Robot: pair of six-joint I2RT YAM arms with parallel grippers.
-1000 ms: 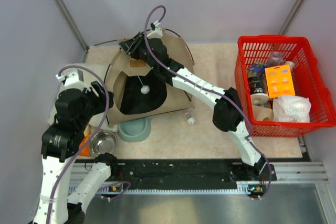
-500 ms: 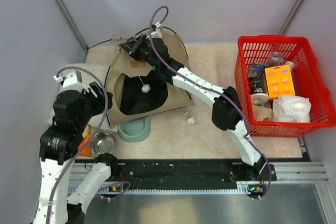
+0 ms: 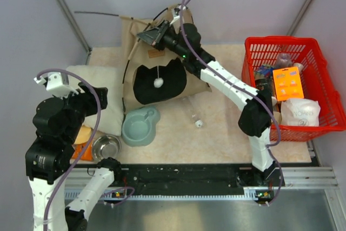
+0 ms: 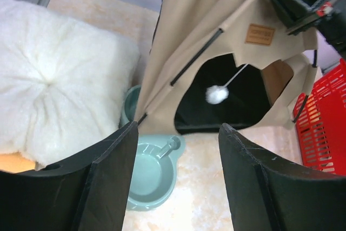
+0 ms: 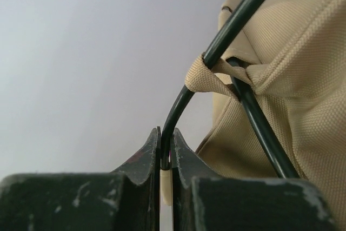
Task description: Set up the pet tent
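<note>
top / pet tent (image 3: 138, 47): stood at the far-left part of the counter (image 3: 221, 128), close to the back wall, doorway facing the arms, white ball (image 3: 158, 83) hanging in the doorway
top / right tool (image 3: 148, 33): sat at the tent's peak, arm stretched across from the right side
top / left arm (image 3: 59, 123): near-left corner, partly over the pillow (image 3: 102, 87); could make out its tool from here
top / rest: teal bowl (image 3: 139, 128) just in front of the tent, steel bowl (image 3: 105, 147) beside it on the near-left, small bottle (image 3: 193, 113) lying on the counter, red basket (image 3: 281, 40) of items at the right
left wrist / left tool (image 4: 178, 127): released, fingers wide apart, clear of the tent, doorway seen through the gap
left wrist / tent: brown label (image 4: 259, 34) above the doorway, front pole (image 4: 197, 55) ran down the left seam, pillow off to the left
right wrist / right tool: clenched on the top pole (image 5: 227, 41), fingertips pinched tight around it
right wrist / top pole: passed through a tan fabric loop (image 5: 208, 77) on the tent's seam
</note>
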